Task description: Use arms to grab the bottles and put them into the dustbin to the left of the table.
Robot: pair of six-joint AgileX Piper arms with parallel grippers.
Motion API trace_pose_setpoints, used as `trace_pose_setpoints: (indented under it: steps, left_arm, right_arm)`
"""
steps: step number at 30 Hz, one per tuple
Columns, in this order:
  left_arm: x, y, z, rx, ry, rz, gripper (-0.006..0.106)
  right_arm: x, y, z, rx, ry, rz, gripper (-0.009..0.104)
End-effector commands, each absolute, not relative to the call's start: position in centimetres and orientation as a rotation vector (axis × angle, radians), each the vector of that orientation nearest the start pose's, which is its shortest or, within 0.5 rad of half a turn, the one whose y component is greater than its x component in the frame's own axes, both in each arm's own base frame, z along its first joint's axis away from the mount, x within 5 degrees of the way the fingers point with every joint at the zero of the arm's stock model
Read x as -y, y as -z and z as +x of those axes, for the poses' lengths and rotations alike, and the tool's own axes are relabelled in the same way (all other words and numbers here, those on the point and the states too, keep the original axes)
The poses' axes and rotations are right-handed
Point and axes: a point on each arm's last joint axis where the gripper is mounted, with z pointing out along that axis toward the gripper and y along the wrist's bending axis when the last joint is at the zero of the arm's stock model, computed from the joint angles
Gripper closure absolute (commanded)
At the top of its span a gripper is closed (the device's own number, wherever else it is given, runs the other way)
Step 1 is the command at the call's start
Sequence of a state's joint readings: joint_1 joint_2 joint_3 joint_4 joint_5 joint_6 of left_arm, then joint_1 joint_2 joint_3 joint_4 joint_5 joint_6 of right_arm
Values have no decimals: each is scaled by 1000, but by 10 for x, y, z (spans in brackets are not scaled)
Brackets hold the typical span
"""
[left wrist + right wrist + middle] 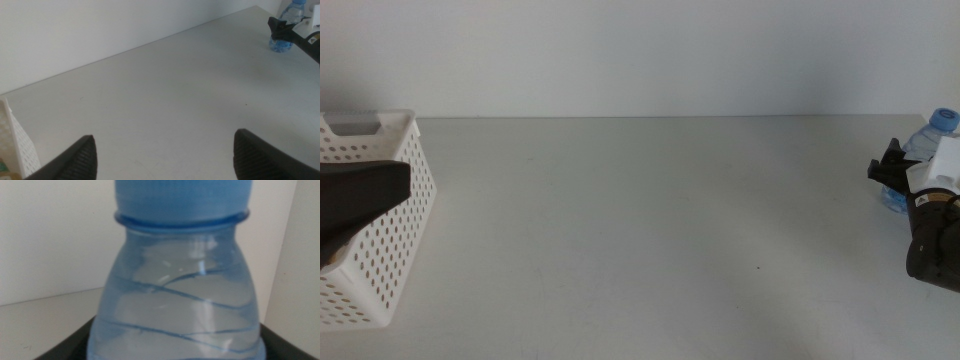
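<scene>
A clear water bottle [923, 146] with a blue cap stands at the far right of the table [650, 230]. My right gripper [892, 172] is around it and open, one jaw on each side. The bottle [180, 300] fills the right wrist view, and it also shows far off in the left wrist view as the same bottle [284, 30]. At the left edge stands the white perforated dustbin [390, 250]. Above it hangs my left gripper [360, 192], open and holding nothing; its wrist view shows the dustbin's wall [20, 142] by one jaw.
A plain white wall runs behind the table's far edge. A small patch of green and yellow shows inside the bin in the left wrist view. The grey tabletop stretches between the bin and the bottle.
</scene>
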State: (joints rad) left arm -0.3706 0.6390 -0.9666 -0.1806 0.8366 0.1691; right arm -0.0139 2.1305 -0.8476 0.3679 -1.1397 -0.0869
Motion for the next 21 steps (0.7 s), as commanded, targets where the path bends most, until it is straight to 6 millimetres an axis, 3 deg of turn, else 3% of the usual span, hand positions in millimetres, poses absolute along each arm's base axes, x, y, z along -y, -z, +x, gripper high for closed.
trace_pose_setpoints:
  steps: [1, 4, 10, 16, 21]
  left_arm:
    - [48, -420, 89, -1843, 373, 459, 7]
    - [48, -420, 89, -1843, 373, 459, 7]
    - [48, -420, 89, -1843, 373, 459, 7]
    - [48, -420, 89, -1843, 373, 459, 7]
    - [48, -420, 89, -1843, 373, 459, 7]
  right_arm:
    - [36, -142, 385, -1470, 236, 282, 48]
    - [27, -148, 387, -1458, 202, 222, 97]
    - [-37, -196, 394, -1360, -151, -17, 96]
    - [-133, -240, 408, -1376, -500, -299, 96]
    - [-210, -255, 408, -1379, -702, -438, 96]
